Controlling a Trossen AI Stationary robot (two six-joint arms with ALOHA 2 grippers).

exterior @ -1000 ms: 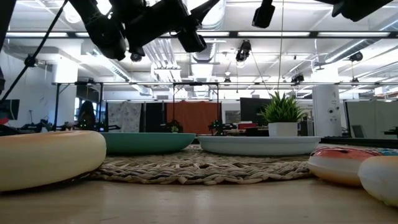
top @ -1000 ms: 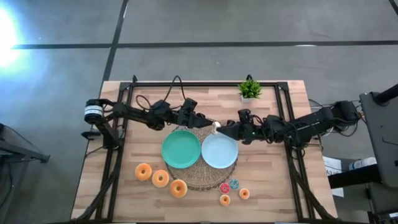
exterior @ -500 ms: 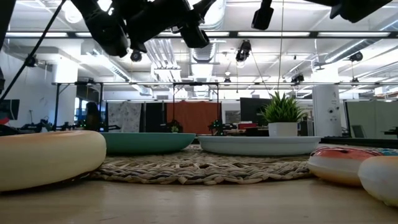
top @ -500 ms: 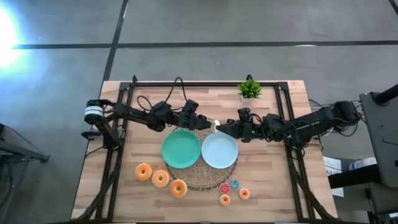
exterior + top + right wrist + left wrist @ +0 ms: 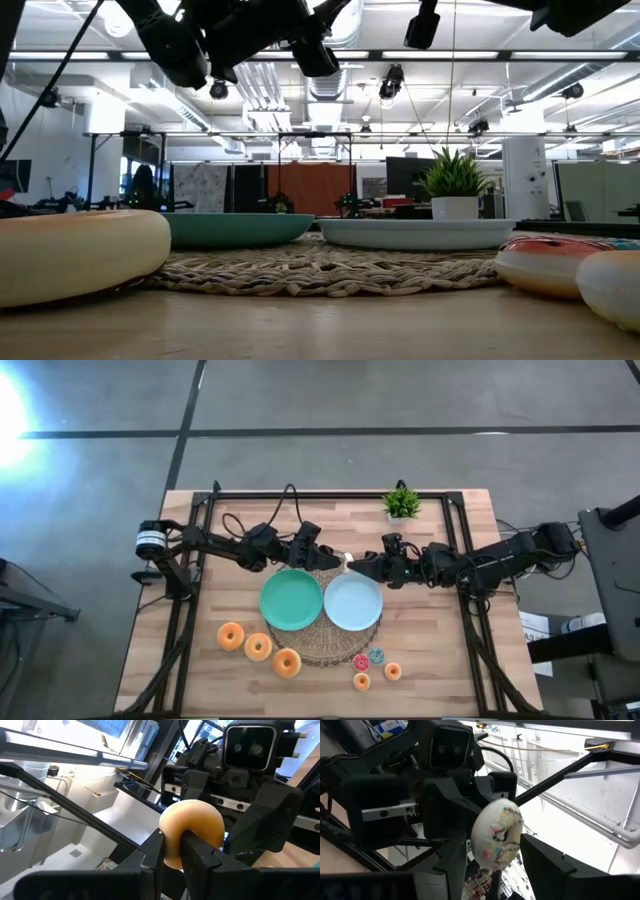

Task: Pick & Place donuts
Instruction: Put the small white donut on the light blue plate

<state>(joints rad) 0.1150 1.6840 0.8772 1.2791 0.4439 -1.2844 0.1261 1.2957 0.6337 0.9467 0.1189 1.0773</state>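
My right gripper point(image 5: 352, 565) is shut on a donut point(image 5: 347, 561), raised above the woven mat's point(image 5: 318, 648) far edge; the donut is tan on one side point(image 5: 192, 827) and white with sprinkles on its face point(image 5: 497, 837). My left gripper point(image 5: 328, 558) is open and faces it from the table's left, close by, fingers point(image 5: 555, 867) apart. Three larger orange donuts point(image 5: 258, 647) lie flat on the near left of the table. Several smaller ones point(image 5: 370, 665) lie near right. My right gripper pinches the donut's ring point(image 5: 172, 852) between its two fingers point(image 5: 197, 852); one finger seems to reach into the hole. The fingers come about level from the table's right. The donut stands on edge, lifted clear, its frosted face toward my left gripper.
A green plate point(image 5: 291, 600) and a light-blue plate point(image 5: 353, 605) sit side by side on the mat, below the grippers. A small potted plant point(image 5: 401, 505) stands at the far edge. A dark frame point(image 5: 190, 610) runs along the table's sides.
My left gripper has gone a little toward the table's right, closer to the donut that my right gripper holds up. The donut has stayed lifted in about the same place.
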